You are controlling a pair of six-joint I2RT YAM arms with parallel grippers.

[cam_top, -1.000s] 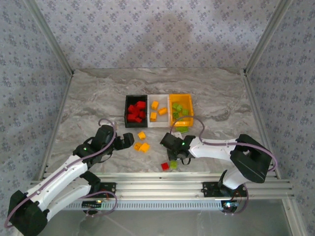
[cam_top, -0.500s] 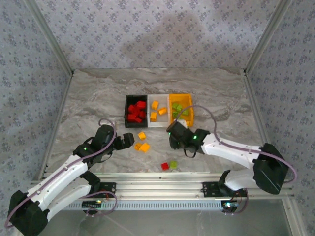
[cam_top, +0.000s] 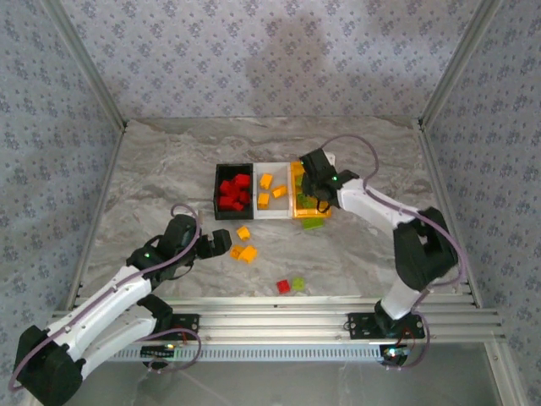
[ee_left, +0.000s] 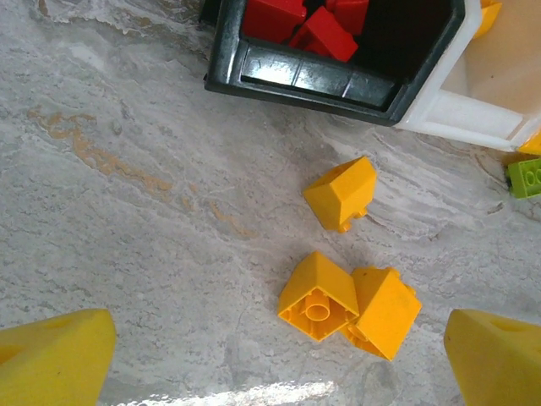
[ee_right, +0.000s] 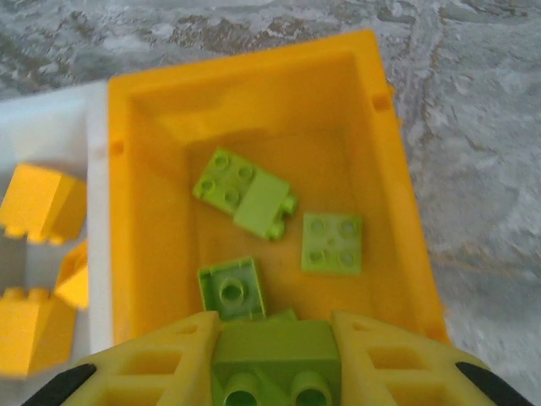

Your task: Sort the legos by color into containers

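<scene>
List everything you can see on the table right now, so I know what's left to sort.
black bin: one, left end of the row
red bricks: several, in the black bin
white bin: one, middle of the row
orange-yellow bricks: three, in the white bin
orange bin: one, right end of the row
green bricks: at least three, lying in the orange bin
loose orange-yellow bricks: three, on the table before the bins
loose green bricks: two, one by the orange bin, one near the front edge
loose red brick: one, beside the front green brick
table: one, grey marbled
left gripper: open, above the loose orange-yellow bricks
right gripper: shut on a held green brick, over the orange bin
</scene>
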